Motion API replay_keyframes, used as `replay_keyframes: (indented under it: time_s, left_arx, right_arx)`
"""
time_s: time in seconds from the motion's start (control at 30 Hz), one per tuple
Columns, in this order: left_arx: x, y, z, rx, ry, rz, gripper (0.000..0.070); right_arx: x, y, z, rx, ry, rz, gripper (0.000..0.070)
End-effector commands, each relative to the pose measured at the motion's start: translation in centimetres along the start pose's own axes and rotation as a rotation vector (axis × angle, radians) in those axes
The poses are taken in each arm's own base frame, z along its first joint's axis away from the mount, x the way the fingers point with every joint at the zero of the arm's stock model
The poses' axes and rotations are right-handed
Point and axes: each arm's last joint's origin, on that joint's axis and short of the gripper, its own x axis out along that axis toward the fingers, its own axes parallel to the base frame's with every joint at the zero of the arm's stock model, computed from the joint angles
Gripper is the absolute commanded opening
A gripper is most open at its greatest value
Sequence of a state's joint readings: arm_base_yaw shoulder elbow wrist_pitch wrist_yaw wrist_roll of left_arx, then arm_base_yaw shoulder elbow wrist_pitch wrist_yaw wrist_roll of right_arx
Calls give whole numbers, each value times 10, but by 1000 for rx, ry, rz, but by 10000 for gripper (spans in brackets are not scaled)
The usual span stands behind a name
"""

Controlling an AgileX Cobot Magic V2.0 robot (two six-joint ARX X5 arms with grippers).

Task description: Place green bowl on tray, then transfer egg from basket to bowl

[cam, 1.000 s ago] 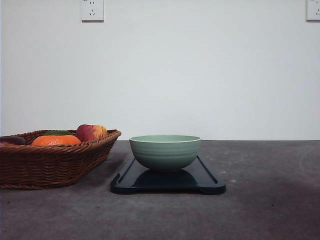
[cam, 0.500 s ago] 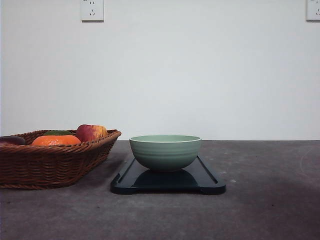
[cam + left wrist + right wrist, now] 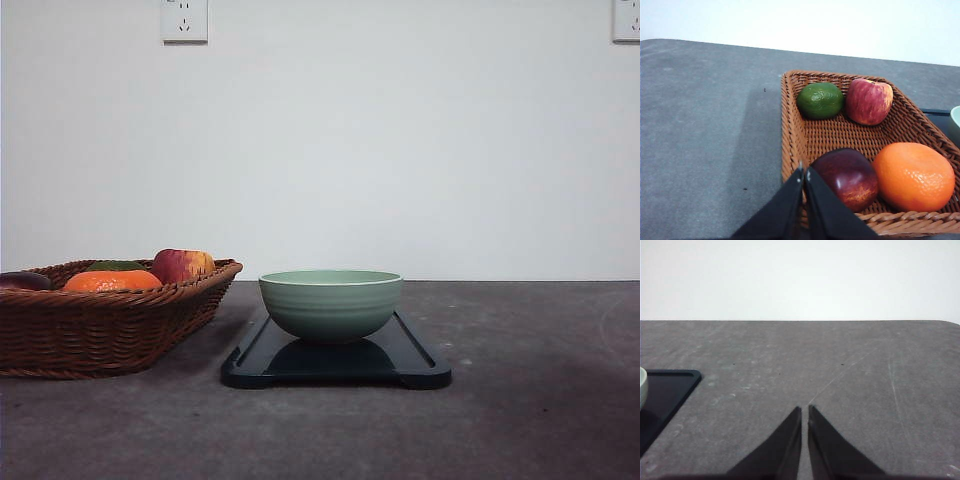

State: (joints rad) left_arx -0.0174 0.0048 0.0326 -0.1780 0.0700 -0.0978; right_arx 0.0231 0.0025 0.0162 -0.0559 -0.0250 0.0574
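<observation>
- Dark grey desk (image 3: 540, 420), matte and lightly scuffed, carrying everything; plain white wall behind.
- Brown wicker basket (image 3: 100, 335) at the left, well apart from nothing: just beside the tray, not touching it as far as can be told.
- Black tray (image 3: 410, 365) at the centre, lying flat on its small feet.
- Green bowl (image 3: 331, 305) standing upright on the middle of the tray, so the first half of the task judged done; inside of the bowl hidden behind its own wall in the front view.
- Left end effector (image 3: 804, 172) above the basket's near rim, tips pressed together with nothing between them.
- Right end effector (image 3: 804, 410) over bare desk to the right of the tray, likewise closed to a thin slit and empty.
- In the basket: an orange (image 3: 913, 176) and a dark red fruit (image 3: 850, 177) near the rim, an apple (image 3: 868, 101) and a green fruit (image 3: 820, 100) at the far end.
- Egg: cannot tell where; possibly tucked behind the fruit or out of sight in the bowl.
- For the step in hand, judged to be the egg transfer: spread the tips first, find the egg, come down between fruits without nudging them, close softly across its narrow waist, lift clear of the wicker rim, lower into the bowl rather than drop.
- Two white wall sockets (image 3: 184, 20) high up; no brand, label or legible writing anywhere.
</observation>
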Motion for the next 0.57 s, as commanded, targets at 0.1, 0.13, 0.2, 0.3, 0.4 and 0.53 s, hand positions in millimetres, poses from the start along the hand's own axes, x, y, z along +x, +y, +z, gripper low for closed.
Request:
replay_keyframes:
  time_s: [0.1,0.13,0.2,0.3,0.4,0.53]
  left_arx:
    - [2,1,-7,2,27,5,0]
    - [2,1,-7,2,27,5,0]
    - [2,1,-7,2,27,5,0]
    - [2,1,-7,2,27,5,0]
    - [2,1,-7,2,27,5,0]
    - [2,1,-7,2,27,5,0]
  right_arx:
    - [0,0,0,11,-6,0,17]
    - [0,0,0,11,-6,0,17]
    - [0,0,0,11,-6,0,17]
    - [0,0,0,11,-6,0,17]
    - [0,0,0,11,-6,0,17]
    - [0,0,0,11,-6,0,17]
